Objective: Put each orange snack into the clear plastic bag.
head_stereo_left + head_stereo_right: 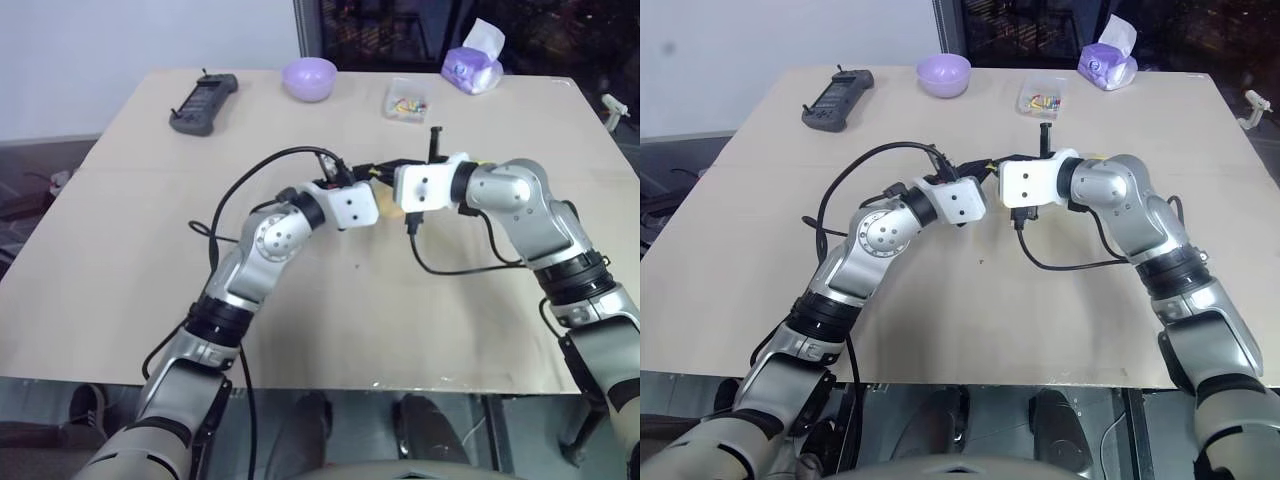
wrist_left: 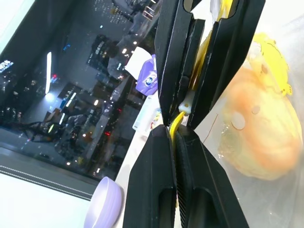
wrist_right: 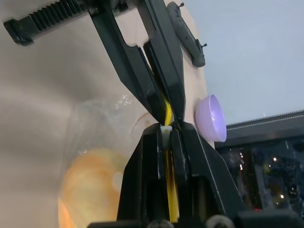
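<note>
Both arms meet above the middle of the table. My left gripper (image 2: 174, 131) is shut on the yellow zip strip (image 2: 176, 121) of the clear plastic bag (image 2: 223, 142). Tip to tip with it, my right gripper (image 3: 166, 128) is shut on the same strip. The bag hangs below the two grippers. One orange snack (image 2: 259, 137), round and golden, lies inside the bag and also shows through the plastic as the orange snack (image 3: 92, 185). From the head, the left gripper (image 1: 370, 178) and right gripper (image 1: 384, 170) hide most of the bag.
At the table's far edge stand a purple bowl (image 1: 308, 78), a black remote (image 1: 203, 103), a small clear box (image 1: 406, 101) of colourful bits and a purple tissue pack (image 1: 472, 62). Black cables loop from both wrists over the table (image 1: 120, 230).
</note>
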{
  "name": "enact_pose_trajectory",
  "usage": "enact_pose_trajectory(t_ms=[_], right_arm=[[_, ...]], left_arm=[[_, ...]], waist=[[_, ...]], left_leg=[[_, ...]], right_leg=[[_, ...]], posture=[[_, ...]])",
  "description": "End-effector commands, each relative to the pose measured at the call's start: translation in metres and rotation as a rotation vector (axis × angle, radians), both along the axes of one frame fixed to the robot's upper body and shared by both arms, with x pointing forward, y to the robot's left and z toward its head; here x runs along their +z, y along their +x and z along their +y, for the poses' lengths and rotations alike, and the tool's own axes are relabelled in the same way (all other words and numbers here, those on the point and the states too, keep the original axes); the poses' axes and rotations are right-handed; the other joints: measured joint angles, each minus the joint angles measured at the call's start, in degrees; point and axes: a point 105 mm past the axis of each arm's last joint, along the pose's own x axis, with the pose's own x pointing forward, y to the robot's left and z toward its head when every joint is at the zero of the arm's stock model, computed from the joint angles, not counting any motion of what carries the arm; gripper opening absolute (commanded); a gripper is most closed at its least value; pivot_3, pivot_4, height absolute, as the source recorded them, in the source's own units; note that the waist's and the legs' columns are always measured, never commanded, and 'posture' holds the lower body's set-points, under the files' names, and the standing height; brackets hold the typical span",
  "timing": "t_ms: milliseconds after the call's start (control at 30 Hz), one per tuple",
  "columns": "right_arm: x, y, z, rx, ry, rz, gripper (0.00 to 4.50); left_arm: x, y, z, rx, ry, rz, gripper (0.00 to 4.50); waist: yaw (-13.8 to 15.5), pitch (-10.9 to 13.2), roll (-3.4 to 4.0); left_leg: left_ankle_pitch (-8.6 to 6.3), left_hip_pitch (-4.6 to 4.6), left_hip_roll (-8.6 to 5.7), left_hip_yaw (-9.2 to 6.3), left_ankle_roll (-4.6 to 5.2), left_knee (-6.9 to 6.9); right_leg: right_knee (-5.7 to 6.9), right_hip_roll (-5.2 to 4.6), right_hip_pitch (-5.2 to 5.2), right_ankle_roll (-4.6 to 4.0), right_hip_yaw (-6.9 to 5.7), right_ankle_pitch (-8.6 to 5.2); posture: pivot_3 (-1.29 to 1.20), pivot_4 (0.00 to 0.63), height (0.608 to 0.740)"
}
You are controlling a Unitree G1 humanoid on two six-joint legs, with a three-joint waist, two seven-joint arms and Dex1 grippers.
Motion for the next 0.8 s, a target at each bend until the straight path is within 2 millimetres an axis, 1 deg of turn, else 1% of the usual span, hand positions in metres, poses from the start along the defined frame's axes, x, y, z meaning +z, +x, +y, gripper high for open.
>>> enact_pose_trajectory(t_ms=[33, 200, 367, 533, 600, 700, 800], right_arm=[[0.033, 0.019, -0.053, -0.210, 0.072, -0.081, 0.01], [0.033, 0.022, -0.070, -0.264, 0.070, -0.081, 0.01], [0.032, 0.022, -0.077, -0.283, 0.064, -0.076, 0.01], [0.027, 0.023, -0.091, -0.322, 0.050, -0.061, 0.01], [0.026, 0.024, -0.098, -0.345, 0.045, -0.059, 0.01], [0.025, 0.028, -0.116, -0.412, 0.028, -0.063, 0.01], [0.023, 0.030, -0.131, -0.464, 0.017, -0.061, 0.01]], left_arm=[[-0.003, 0.007, 0.020, 0.079, 0.014, 0.005, 0.00], [-0.001, 0.009, 0.022, 0.087, 0.014, -0.003, 0.00], [0.002, 0.010, 0.022, 0.093, 0.013, -0.013, 0.00], [0.010, 0.015, 0.031, 0.131, 0.004, -0.047, 0.00], [0.014, 0.017, 0.035, 0.151, -0.004, -0.067, 0.00], [0.025, 0.021, 0.044, 0.193, -0.028, -0.108, 0.00], [0.032, 0.023, 0.048, 0.212, -0.040, -0.137, 0.00]], waist=[[0.0, 0.0, 0.00], [0.0, 0.0, 0.00], [0.0, 0.0, -0.01], [0.0, 0.0, 0.00], [0.0, 0.0, 0.00], [0.0, 0.0, -0.01], [0.0, 0.0, -0.01]], left_leg=[[0.00, -0.01, 0.00, -0.02, 0.00, 0.00], [0.00, 0.00, 0.00, -0.01, 0.00, 0.00], [-0.01, -0.01, 0.00, 0.00, 0.01, 0.00], [-0.01, -0.01, 0.00, 0.00, 0.02, 0.00], [-0.01, -0.01, 0.00, 0.00, 0.02, 0.00], [-0.01, -0.01, 0.00, 0.00, 0.02, 0.00], [-0.02, -0.01, 0.00, 0.01, 0.04, 0.00]], right_leg=[[-0.01, 0.00, 0.00, 0.00, -0.02, 0.00], [-0.01, 0.00, 0.00, 0.00, 0.00, 0.00], [-0.01, 0.00, 0.00, 0.00, 0.00, 0.00], [-0.01, 0.00, 0.00, 0.00, 0.01, 0.00], [-0.01, 0.00, 0.00, 0.00, 0.01, 0.00], [-0.01, 0.00, 0.00, 0.00, 0.00, 0.00], [-0.02, 0.00, 0.00, 0.00, 0.01, 0.00]], posture=[[0.00, 0.150, 0.740], [0.00, 0.150, 0.740], [0.00, 0.150, 0.740], [0.00, 0.150, 0.740], [0.00, 0.150, 0.740], [0.00, 0.150, 0.740], [0.00, 0.150, 0.740]])
